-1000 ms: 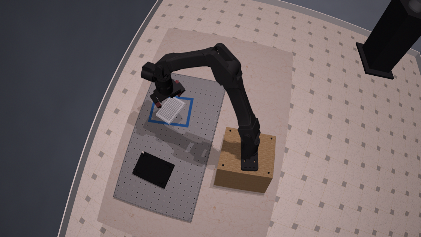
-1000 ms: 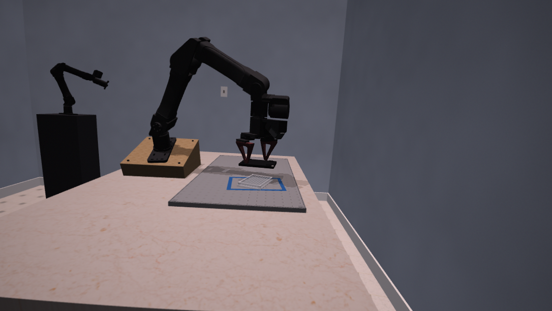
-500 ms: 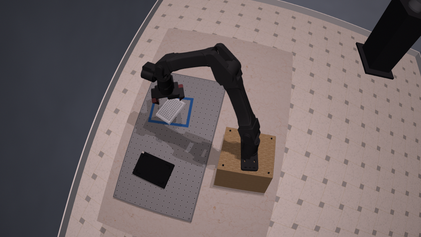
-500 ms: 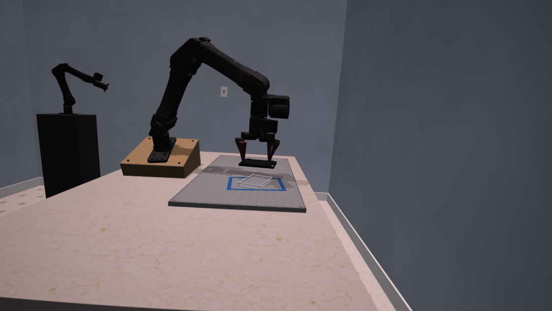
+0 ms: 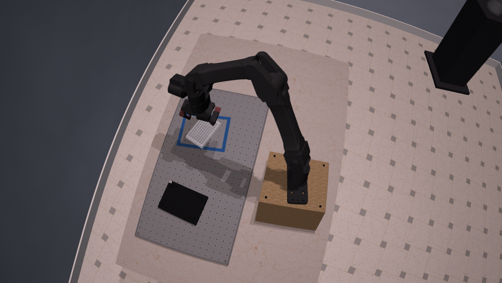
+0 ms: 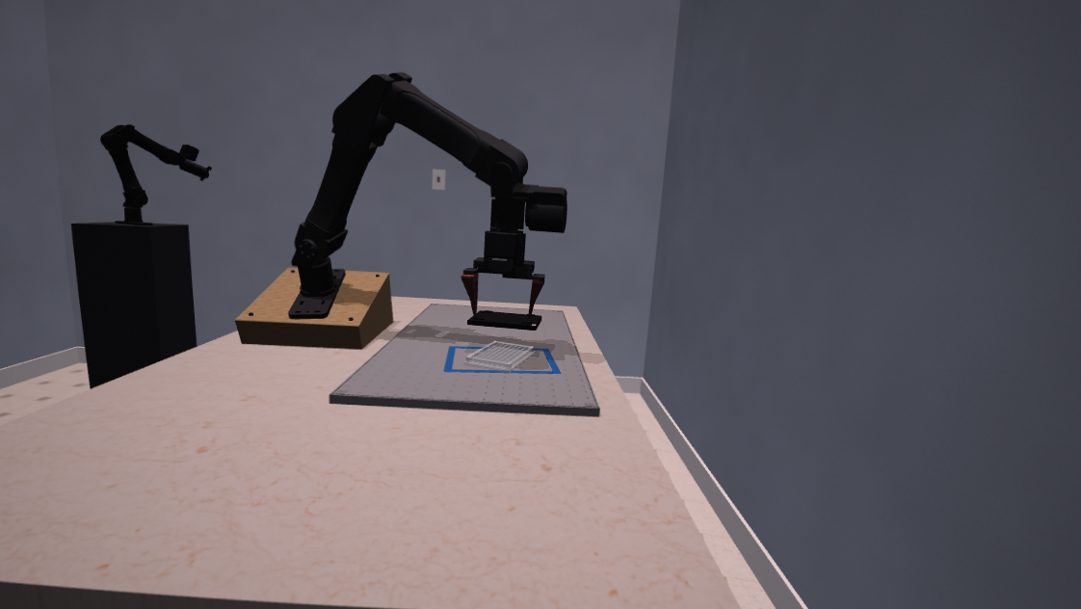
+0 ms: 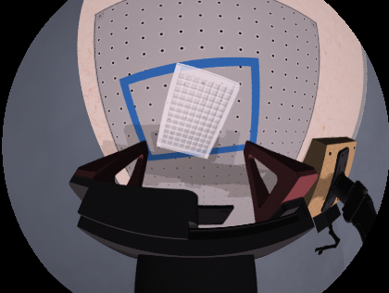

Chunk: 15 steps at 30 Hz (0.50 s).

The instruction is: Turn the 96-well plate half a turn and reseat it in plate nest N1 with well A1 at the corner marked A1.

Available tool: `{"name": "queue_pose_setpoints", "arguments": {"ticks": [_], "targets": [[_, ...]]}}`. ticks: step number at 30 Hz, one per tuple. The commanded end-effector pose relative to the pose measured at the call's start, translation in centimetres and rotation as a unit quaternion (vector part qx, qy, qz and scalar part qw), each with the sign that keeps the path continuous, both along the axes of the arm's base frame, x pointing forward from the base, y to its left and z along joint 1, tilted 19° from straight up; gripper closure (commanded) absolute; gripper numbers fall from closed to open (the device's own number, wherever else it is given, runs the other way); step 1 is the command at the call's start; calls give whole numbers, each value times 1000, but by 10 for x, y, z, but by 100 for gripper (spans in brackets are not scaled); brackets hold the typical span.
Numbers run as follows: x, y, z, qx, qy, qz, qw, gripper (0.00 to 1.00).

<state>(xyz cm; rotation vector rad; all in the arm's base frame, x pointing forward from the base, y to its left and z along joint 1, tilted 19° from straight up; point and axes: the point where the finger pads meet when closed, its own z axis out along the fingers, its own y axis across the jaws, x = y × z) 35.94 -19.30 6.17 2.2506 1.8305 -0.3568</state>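
The clear 96-well plate [image 5: 203, 133] lies flat inside the blue taped outline B1 on the grey perforated deck, skewed to the tape's sides. It also shows in the exterior view [image 6: 499, 355] and in the wrist view [image 7: 197, 109]. My gripper [image 5: 200, 115] hangs above the plate's far end, fingers wide open and empty; it shows in the exterior view [image 6: 503, 293] and in the wrist view [image 7: 195, 164]. The black plate nest N1 [image 5: 183, 203] sits empty at the deck's other end, with a small white mark at one corner.
The arm stands on a wooden block [image 5: 293, 191] beside the deck. A black pedestal [image 6: 134, 297] with a second small arm stands off the table. The table's edge runs close behind the deck [image 5: 129, 105].
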Motion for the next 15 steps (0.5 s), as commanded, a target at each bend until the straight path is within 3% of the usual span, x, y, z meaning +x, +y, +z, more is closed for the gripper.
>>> {"name": "queue_pose_setpoints", "arguments": {"ticks": [1,7,15], "targets": [[10,3,15,-10,-38,-47,998,0],[10,3,15,-13,-70,-141,987,0],[10,3,15,-13,-70,-143,987,0]]}}
